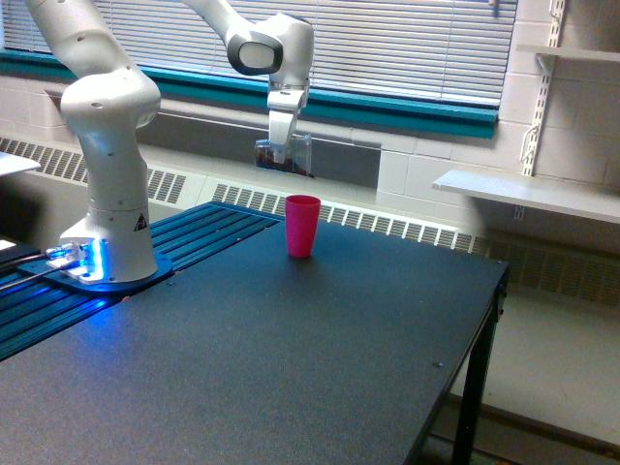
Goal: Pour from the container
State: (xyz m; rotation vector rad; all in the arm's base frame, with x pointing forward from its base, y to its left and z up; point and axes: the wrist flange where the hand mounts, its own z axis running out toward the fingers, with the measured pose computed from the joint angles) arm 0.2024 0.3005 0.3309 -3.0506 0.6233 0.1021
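My gripper (282, 147) hangs from the white arm, shut on the container (286, 157), a small clear cup with dark brown contents low inside it. The container is held in the air, tipped nearly onto its side, above and slightly to the exterior view's left of the pink cup (302, 226). The pink cup stands upright on the dark table (291, 358) near its far edge. A clear gap of air separates the container from the pink cup's rim. No stream of contents shows between them.
The arm's white base (107, 232) with a blue light sits on a blue slatted platform (58, 300) at the exterior view's left. The table's edge (465, 368) drops off at the exterior view's right. A wall shelf (528, 194) and window blinds are behind.
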